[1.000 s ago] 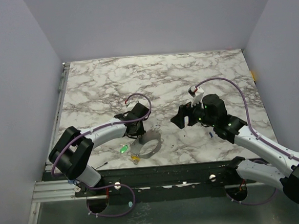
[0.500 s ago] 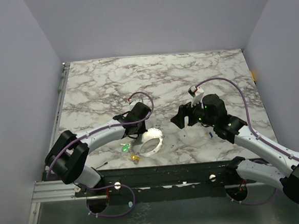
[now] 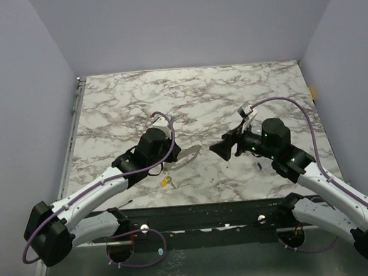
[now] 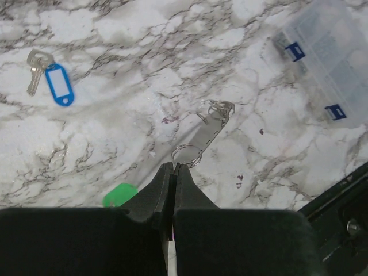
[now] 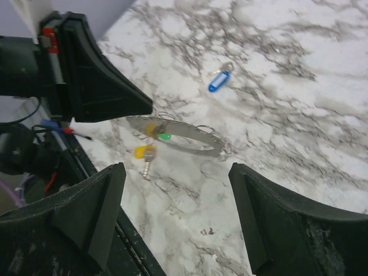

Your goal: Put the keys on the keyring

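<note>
Grey metal ring (image 3: pixel 190 154) is pinched at one end by the left gripper (image 4: pixel 173 171), whose jaws are clamped together on it. The ring hangs tilted above the marble table (image 3: pixel 231 97) and juts out from the fingertips toward the right gripper (image 5: pixel 177 169). That gripper faces the ring from nearby, jaws wide apart, holding nothing. A blue key (image 4: pixel 57 87) lies flat on the table, well apart from the ring. A yellow key (image 3: pixel 166 181) is near the ring's gripped end, with a green key (image 4: pixel 121 194) just beside that end. I cannot tell whether either hangs on the ring. A clear box (image 4: pixel 330 63) lies well off to one side of the ring.
</note>
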`<state>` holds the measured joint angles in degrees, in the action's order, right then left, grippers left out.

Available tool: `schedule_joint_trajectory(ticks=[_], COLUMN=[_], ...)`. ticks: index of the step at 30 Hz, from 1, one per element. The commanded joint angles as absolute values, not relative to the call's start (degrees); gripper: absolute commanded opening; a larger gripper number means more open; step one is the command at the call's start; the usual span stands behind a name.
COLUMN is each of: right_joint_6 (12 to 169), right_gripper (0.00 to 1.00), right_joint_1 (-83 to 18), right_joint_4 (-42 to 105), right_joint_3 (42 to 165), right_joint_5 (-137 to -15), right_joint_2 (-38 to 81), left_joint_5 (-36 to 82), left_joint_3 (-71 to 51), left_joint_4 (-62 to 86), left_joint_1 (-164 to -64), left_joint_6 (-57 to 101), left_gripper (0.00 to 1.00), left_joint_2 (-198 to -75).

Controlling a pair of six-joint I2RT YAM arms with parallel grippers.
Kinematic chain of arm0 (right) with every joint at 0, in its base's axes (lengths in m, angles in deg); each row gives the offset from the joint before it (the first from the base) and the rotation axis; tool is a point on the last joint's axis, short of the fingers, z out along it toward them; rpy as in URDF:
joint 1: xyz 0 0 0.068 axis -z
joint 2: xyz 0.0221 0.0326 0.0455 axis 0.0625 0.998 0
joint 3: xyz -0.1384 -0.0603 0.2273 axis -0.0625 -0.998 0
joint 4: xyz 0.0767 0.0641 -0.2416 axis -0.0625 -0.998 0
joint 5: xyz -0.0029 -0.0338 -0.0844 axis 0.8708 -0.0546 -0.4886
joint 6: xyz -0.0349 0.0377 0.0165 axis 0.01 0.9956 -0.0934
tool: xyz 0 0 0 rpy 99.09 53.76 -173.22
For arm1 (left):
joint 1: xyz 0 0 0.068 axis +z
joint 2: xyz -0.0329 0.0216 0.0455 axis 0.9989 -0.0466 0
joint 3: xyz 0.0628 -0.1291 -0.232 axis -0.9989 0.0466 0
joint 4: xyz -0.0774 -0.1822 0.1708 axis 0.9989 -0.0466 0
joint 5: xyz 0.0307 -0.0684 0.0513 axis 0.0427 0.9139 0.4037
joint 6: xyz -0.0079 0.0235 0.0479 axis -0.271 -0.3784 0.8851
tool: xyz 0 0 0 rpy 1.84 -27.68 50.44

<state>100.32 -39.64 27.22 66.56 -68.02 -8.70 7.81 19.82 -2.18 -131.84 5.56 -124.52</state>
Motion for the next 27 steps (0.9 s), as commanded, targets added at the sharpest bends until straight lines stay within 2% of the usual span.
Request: schedule_joint_trajectory(ticks=[1,10,20,27], right_joint_6=[99.7,98.4,93.1,92.9], right_gripper=[0.85,0.85,0.80,0.76], right_joint_1=[-39.9,-39.9,-39.9,-39.9], right_joint_4=[35.8,43.1,41.8,46.1], right_joint_3=[64.8,67.0,77.0,77.5], right_joint_5=[-57.9,-49.6,-37.0,-36.6], right_joint_2=[-13.4,-17.3,-10.2,-7.4], left_joint_5=[16.0,26.4,40.0,44.3], left_joint_3=[20.4,16.3,9.7,15.0], left_joint_4=[5.1,5.9,7.2,18.9], left_joint_1=[-132.6,-132.7,-132.8,-132.8], left_joint_6=[10.2,17.0,26.8,24.4], left_gripper=[0.00,0.00,0.00,0.00], left_joint_2=[-118.2,-112.3,-114.6,-110.7])
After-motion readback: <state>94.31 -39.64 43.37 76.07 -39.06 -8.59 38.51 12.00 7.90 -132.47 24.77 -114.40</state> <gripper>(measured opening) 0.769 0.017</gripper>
